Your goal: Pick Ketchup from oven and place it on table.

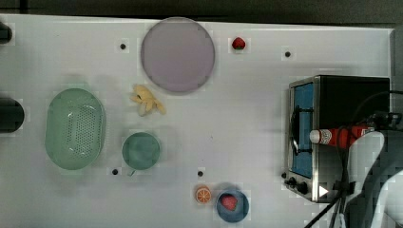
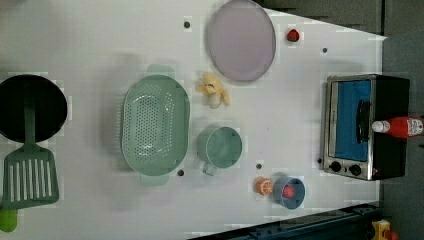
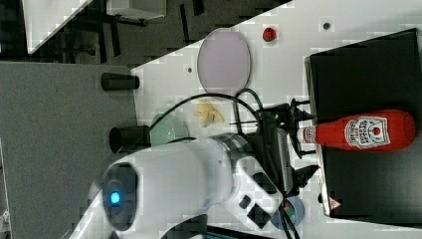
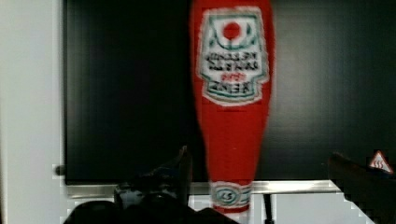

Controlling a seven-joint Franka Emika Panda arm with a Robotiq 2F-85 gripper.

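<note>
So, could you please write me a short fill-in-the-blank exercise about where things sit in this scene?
1. The ketchup lies on its side on the ____ of the oven.
2. The gripper is ____, its fingers on either side of the bottle's cap.
3. In the blue bowl sits a ____.
4. The oven's glass door is ____.

Missing words: top; open; strawberry; shut

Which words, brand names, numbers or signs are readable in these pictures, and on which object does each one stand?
No text can be quoted with certainty.
Ketchup label: several lines of lettering under a red emblem, too blurred to read.
Ketchup cap end: a ring of small print, too blurred to read.
Oven: a small red-edged warning triangle at a corner of its black top, a symbol without readable words.
Oven knobs: no markings can be made out.
</note>
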